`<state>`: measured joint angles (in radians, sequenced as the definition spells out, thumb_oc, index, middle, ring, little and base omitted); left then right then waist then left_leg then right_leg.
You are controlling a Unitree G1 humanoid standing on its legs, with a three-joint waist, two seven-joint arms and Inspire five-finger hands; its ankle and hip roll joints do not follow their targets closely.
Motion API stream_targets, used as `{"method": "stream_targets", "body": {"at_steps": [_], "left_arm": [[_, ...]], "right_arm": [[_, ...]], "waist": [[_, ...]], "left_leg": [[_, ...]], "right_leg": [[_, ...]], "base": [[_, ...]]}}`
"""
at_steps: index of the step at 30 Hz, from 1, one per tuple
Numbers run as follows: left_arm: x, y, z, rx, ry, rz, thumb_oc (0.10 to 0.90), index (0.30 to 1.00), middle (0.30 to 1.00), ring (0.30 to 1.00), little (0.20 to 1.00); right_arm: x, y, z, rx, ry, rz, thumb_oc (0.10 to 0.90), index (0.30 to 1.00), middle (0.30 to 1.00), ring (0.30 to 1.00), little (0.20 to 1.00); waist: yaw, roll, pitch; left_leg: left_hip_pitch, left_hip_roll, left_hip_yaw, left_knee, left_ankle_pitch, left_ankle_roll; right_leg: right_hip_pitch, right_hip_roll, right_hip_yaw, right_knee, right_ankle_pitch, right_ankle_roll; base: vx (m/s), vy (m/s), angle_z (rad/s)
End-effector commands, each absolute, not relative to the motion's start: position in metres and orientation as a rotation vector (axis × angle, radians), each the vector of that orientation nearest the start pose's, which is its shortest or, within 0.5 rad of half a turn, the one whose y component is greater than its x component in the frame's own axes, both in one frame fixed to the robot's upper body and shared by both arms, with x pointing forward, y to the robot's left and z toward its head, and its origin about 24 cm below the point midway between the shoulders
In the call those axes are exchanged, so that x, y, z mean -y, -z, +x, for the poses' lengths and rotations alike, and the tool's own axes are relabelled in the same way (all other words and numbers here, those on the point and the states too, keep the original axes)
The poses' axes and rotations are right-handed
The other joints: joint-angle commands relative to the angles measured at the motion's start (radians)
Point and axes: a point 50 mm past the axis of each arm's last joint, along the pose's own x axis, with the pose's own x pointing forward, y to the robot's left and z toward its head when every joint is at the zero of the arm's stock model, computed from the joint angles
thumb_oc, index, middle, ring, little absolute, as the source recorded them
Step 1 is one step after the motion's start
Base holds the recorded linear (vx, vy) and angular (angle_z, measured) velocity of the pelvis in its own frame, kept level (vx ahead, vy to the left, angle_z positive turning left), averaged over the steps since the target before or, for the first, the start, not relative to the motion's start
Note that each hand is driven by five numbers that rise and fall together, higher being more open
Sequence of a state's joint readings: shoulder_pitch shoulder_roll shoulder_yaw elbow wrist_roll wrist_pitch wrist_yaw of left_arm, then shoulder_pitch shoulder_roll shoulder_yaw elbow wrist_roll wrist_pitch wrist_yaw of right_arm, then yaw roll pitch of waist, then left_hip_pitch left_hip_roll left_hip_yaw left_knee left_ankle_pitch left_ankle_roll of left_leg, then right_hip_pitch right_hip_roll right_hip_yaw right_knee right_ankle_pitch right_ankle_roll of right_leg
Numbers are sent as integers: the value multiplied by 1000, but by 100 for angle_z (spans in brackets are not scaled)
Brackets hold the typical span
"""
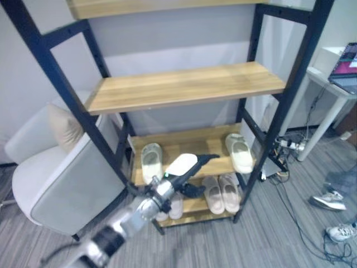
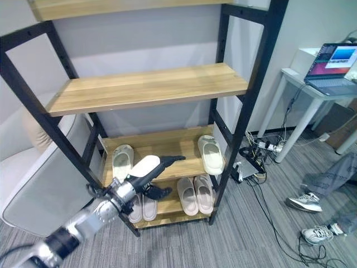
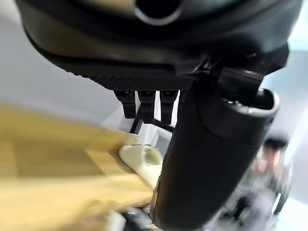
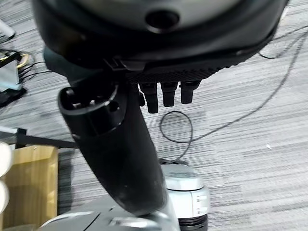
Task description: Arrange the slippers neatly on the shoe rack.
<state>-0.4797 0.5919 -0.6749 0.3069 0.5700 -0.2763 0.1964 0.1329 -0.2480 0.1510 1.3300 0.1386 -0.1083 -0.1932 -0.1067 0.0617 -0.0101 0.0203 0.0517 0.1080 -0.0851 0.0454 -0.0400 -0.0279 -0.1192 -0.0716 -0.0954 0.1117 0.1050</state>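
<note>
A black metal shoe rack with wooden shelves (image 1: 184, 86) stands ahead. Its middle shelf lies bare. On the lower shelf, cream slippers sit at 9 o'clock (image 1: 151, 162) and 3 o'clock (image 1: 240, 152), leaving open wood between. A grey armchair (image 1: 61, 178) crowds the rack's 9 o'clock side.

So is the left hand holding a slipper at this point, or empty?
Empty. The left hand reaches toward the shoe rack with straight fingers; the slippers all lie on the shelves.

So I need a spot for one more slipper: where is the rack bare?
The middle shelf is bare. The lower shelf has room between its left slipper and right slipper, where the left hand reaches. The bottom shelf is crowded.
</note>
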Motion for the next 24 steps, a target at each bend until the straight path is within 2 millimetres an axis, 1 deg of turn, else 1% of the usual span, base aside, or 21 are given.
{"method": "stream_targets", "body": {"at_steps": [1, 2, 6, 7, 8, 9, 10, 11, 12, 13, 14, 15, 16, 17, 18, 19, 20, 21, 22, 24], "left_arm": [[-113, -154, 334, 810, 237, 1256, 800, 900, 900, 900, 900], [-118, -168, 341, 847, 161, 1302, 800, 900, 900, 900, 900], [-136, -188, 349, 870, 21, 1361, 800, 900, 900, 900, 900], [-143, -191, 350, 863, -18, 1373, 800, 900, 900, 900, 900], [-144, -191, 350, 862, -19, 1374, 800, 900, 900, 900, 900], [-150, -194, 351, 855, -53, 1391, 800, 900, 900, 900, 900], [-163, -199, 356, 820, -105, 1434, 800, 900, 900, 900, 900], [-163, -199, 356, 820, -105, 1434, 800, 900, 900, 900, 900], [-167, -200, 358, 801, -123, 1449, 800, 900, 900, 900, 900], [-178, -201, 360, 765, -172, 1449, 800, 900, 900, 900, 900], [-178, -201, 360, 765, -172, 1449, 800, 900, 900, 900, 900], [-186, -203, 362, 740, -205, 1445, 800, 900, 900, 900, 900], [-202, -211, 365, 713, -272, 1449, 800, 900, 900, 900, 900], [-208, -215, 365, 707, -303, 1453, 800, 900, 900, 900, 900], [-209, -216, 365, 708, -304, 1453, 800, 900, 900, 900, 900], [-220, -220, 364, 691, -357, 1453, 800, 900, 900, 900, 900], [-225, -222, 366, 675, -377, 1458, 800, 900, 900, 900, 900], [-225, -222, 366, 675, -377, 1458, 800, 900, 900, 900, 900], [-237, -230, 366, 665, -424, 1480, 800, 900, 900, 900, 900], [-240, -233, 364, 669, -437, 1489, 800, 900, 900, 900, 900]], "right_arm": [[260, 160, 42, -1239, 299, -368, 800, 900, 900, 900, 900], [262, 159, 46, -1229, 289, -387, 800, 900, 900, 900, 900], [265, 158, 48, -1216, 273, -421, 800, 900, 900, 900, 900], [263, 158, 49, -1210, 272, -419, 800, 900, 900, 900, 900], [264, 158, 49, -1210, 272, -420, 800, 900, 900, 900, 900], [263, 158, 48, -1209, 269, -421, 800, 900, 900, 900, 900], [264, 158, 46, -1215, 273, -425, 800, 900, 900, 900, 900], [264, 158, 46, -1215, 273, -425, 800, 900, 900, 900, 900], [264, 158, 45, -1218, 272, -425, 800, 900, 900, 900, 900], [262, 158, 48, -1212, 264, -427, 800, 900, 900, 900, 900], [262, 158, 48, -1211, 264, -427, 800, 900, 900, 900, 900], [262, 158, 47, -1209, 257, -430, 800, 900, 900, 900, 900], [264, 157, 51, -1194, 258, -440, 800, 900, 900, 900, 900], [265, 156, 55, -1183, 260, -443, 800, 900, 900, 900, 900], [265, 156, 55, -1182, 259, -443, 800, 900, 900, 900, 900], [264, 155, 63, -1154, 250, -452, 800, 900, 900, 900, 900], [264, 154, 68, -1135, 239, -460, 800, 900, 900, 900, 900], [264, 154, 68, -1135, 239, -459, 800, 900, 900, 900, 900], [263, 152, 76, -1103, 229, -472, 800, 900, 900, 900, 900], [263, 151, 78, -1094, 225, -476, 800, 900, 900, 900, 900]], "waist": [[-10, 5, 39], [-17, 16, 49], [-18, 36, 59], [-16, 42, 62], [-16, 42, 61], [-16, 46, 62], [-16, 53, 69], [-16, 53, 68], [-14, 55, 70], [-12, 58, 72], [-13, 59, 72], [-15, 61, 76], [-15, 65, 83], [-13, 67, 86], [-13, 66, 85], [-11, 69, 88], [-11, 71, 88], [-11, 71, 88], [-8, 69, 92], [-6, 68, 92]], "left_leg": [[-6, -50, -24, -2, -106, 14], [-23, -52, -17, -2, -101, 14], [-55, -55, -10, -2, -95, 12], [-62, -57, -12, -2, -92, 12], [-64, -56, -12, -2, -92, 12], [-71, -57, -12, -2, -91, 11], [-83, -57, -12, -2, -86, 10], [-84, -57, -12, -2, -86, 10], [-88, -57, -12, -2, -84, 9], [-95, -59, -14, -2, -81, 9], [-96, -59, -14, -2, -81, 9], [-103, -59, -13, -2, -78, 8], [-119, -61, -10, -2, -74, 7], [-127, -61, -10, -2, -72, 7], [-129, -61, -10, -2, -71, 7], [-141, -62, -10, -2, -67, 7], [-151, -62, -8, -2, -64, 6], [-151, -62, -8, -2, -64, 6], [-163, -61, -6, -2, -62, 6], [-170, -62, -5, -2, -60, 5]], "right_leg": [[39, 38, 1, 8, -126, 47], [17, 37, 11, 8, -119, 49], [-17, 34, 17, 8, -113, 47], [-24, 34, 16, 8, -112, 46], [-26, 34, 16, 8, -112, 46], [-32, 33, 17, 8, -112, 46], [-46, 33, 15, 8, -109, 44], [-46, 33, 15, 8, -109, 44], [-50, 33, 13, 8, -109, 44], [-57, 33, 11, 8, -109, 43], [-58, 33, 11, 8, -109, 43], [-66, 32, 12, 8, -107, 43], [-83, 31, 13, 8, -102, 44], [-91, 31, 15, 8, -100, 44], [-93, 31, 15, 8, -99, 44], [-107, 32, 17, 8, -94, 43], [-116, 31, 18, 8, -91, 43], [-117, 31, 18, 8, -91, 43], [-128, 30, 18, 8, -85, 43], [-134, 30, 19, 8, -84, 43]], "base": [[-5, 11, -24], [-9, 23, -27], [6, 15, -17], [7, 4, -6], [0, 0, 0], [0, 0, 0], [0, 0, 0], [0, 0, 0], [0, 0, 0], [0, 0, 0], [0, 0, 0], [0, 0, 0], [-37, 7, -3], [-32, 8, -3], [0, 0, 0], [0, 0, 0], [0, 0, 0], [0, 0, 0], [0, 0, 0], [0, 0, 0]]}}
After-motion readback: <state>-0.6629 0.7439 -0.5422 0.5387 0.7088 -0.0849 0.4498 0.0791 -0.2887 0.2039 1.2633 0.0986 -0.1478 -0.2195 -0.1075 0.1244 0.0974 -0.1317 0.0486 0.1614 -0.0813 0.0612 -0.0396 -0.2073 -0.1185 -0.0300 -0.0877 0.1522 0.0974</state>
